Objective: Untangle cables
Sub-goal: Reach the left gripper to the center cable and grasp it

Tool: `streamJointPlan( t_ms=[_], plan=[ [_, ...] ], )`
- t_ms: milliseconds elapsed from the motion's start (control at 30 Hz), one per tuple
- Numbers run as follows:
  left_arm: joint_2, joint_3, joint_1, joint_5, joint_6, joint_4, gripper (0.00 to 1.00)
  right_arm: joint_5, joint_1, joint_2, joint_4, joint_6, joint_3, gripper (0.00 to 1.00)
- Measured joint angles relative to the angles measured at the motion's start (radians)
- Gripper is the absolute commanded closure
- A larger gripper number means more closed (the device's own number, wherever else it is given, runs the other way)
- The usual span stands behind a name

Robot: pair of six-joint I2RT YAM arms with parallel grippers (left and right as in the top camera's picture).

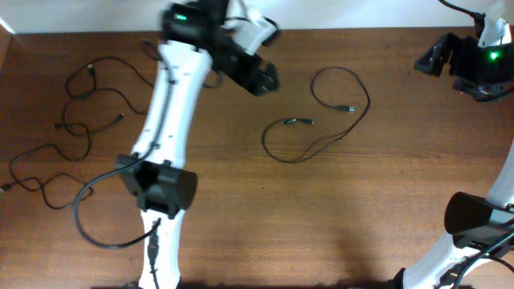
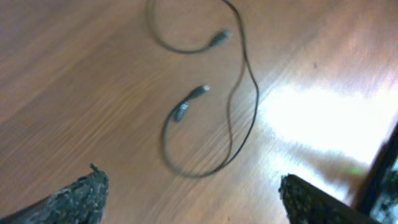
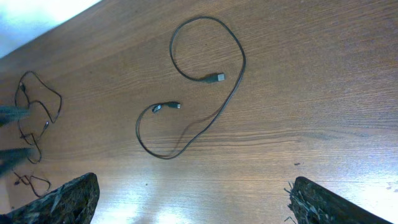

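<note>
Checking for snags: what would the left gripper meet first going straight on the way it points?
Most likely the loop of the loose black cable, lying straight ahead of the open left gripper on the wooden table; how far off is unclear.

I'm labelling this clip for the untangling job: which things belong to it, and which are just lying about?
Belong to the job:
tangled cables
loose cable
left gripper, open, empty
right gripper, open, empty

Just there:
table
thick arm cord
</note>
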Motion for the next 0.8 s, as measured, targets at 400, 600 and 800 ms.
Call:
streamJointPlan(
  t_ms=[400, 600, 800],
  plan=[
    [0.01, -0.687, -0.353, -0.095, 0.006, 0.632, 0.21, 0.006, 0.0, 0.0, 0.0, -0.003, 0.0, 0.01],
    [0.01, -0.798, -0.402, -0.221, -0.101, 0.841, 0.75, 0.006, 0.0, 0.0, 0.0, -0.003, 0.0, 0.01],
    [0.007, -0.806, -0.398, -0.27, -0.151, 0.845, 1.0, 0.006, 0.0, 0.0, 0.0, -0.002, 0.0, 0.01]
  ],
)
